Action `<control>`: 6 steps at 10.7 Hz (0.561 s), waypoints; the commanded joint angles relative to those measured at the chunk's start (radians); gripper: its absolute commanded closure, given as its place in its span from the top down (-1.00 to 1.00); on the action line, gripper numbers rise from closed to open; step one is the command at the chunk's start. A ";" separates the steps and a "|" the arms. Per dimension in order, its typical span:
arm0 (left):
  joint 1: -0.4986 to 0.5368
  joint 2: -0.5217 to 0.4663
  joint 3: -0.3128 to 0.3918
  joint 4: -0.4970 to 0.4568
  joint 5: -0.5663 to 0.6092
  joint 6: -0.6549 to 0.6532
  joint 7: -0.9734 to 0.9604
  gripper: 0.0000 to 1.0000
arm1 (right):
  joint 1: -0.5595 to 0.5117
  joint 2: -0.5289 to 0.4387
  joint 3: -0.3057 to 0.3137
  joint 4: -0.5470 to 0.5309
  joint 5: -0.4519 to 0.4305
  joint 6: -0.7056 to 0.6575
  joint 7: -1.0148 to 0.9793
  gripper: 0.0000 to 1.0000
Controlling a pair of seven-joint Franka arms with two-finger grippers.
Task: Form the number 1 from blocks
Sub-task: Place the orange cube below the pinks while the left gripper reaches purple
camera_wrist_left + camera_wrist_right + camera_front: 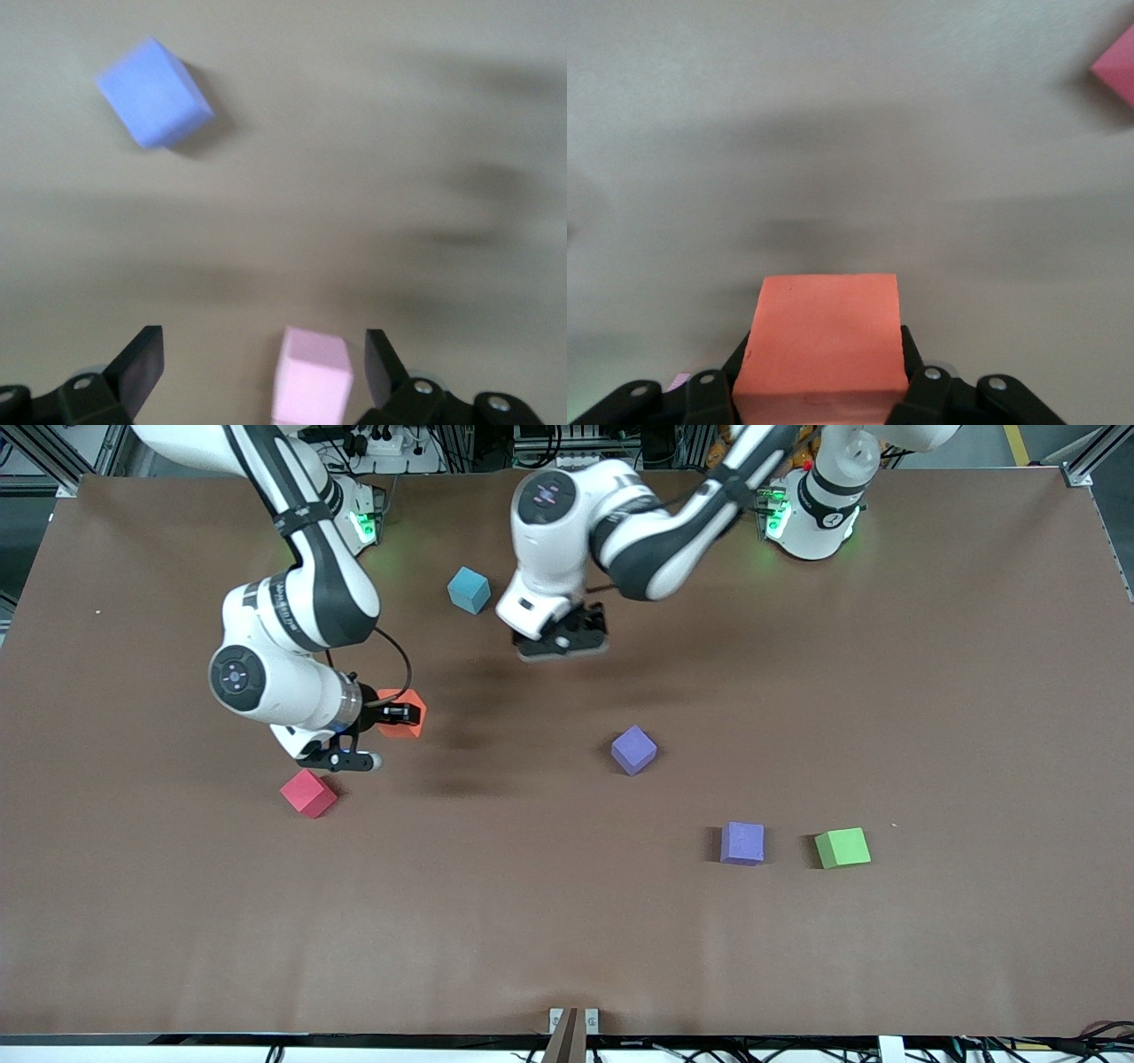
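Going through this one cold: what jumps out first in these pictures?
The right gripper holds the orange block above the table, over a spot beside the red block. The left gripper hangs open high above a pink block on the table, near the light blue cube. Two purple blocks and a green cube lie loose toward the left arm's end.

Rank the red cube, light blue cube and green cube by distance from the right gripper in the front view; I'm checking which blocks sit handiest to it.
From the right gripper, which grips the orange cube:
1. Red cube, close by, nearer the front camera.
2. Light blue cube, toward the robots' bases.
3. Green cube, toward the left arm's end of the table.
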 commanded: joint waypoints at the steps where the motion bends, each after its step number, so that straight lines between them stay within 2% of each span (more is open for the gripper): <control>1: 0.116 -0.042 -0.003 -0.086 0.016 0.005 0.172 1.00 | 0.106 0.004 -0.002 -0.002 0.013 0.079 0.118 -0.09; 2: 0.179 -0.038 0.003 -0.086 0.016 0.007 0.285 1.00 | 0.162 0.022 -0.002 -0.003 0.013 0.127 0.176 -0.09; 3: 0.208 -0.026 0.011 -0.085 0.015 0.014 0.315 1.00 | 0.225 0.048 -0.002 -0.006 0.013 0.185 0.231 -0.09; 6: 0.239 0.037 0.058 -0.085 -0.085 0.088 0.192 1.00 | 0.319 0.098 0.009 -0.031 0.013 0.302 0.357 -0.10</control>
